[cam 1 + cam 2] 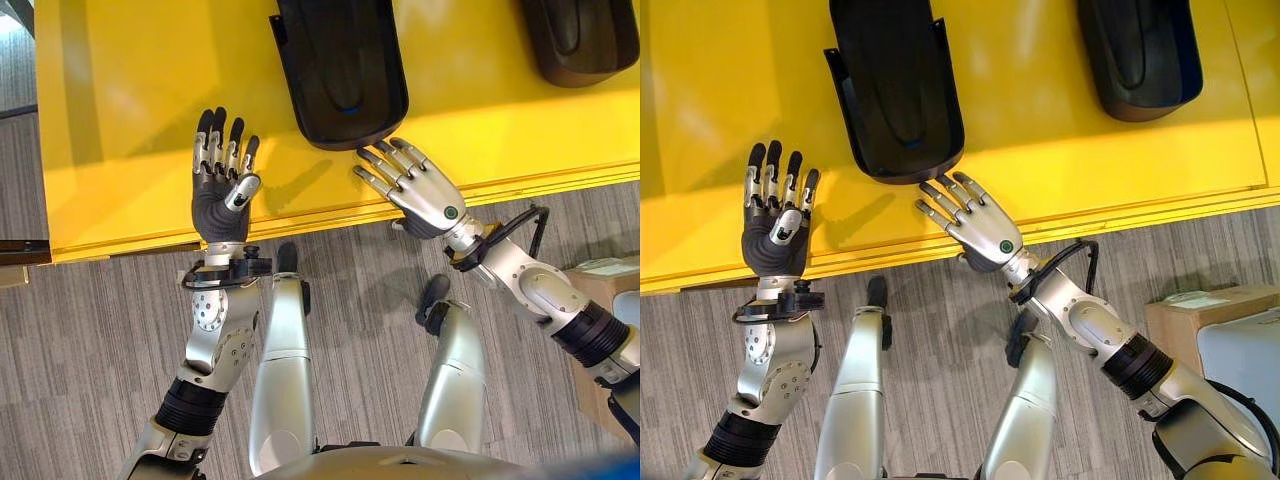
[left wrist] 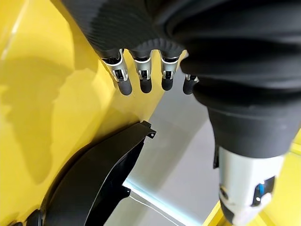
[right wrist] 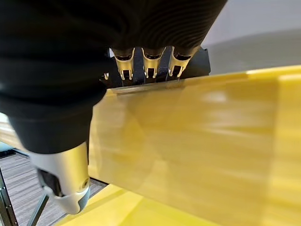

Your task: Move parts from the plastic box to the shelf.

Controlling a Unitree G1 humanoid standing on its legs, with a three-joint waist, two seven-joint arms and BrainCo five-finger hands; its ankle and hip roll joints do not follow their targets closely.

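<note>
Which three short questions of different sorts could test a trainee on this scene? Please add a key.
1. True or false: the left hand holds a black part.
2. How many black parts lie on the yellow shelf?
3. The right hand is: A) curled round a part, B) open, fingertips at the near end of the nearer black part, C) over the farther black part.

Key: 1 false, it is open above the shelf, holding nothing; 2 two; 3 B.
</note>
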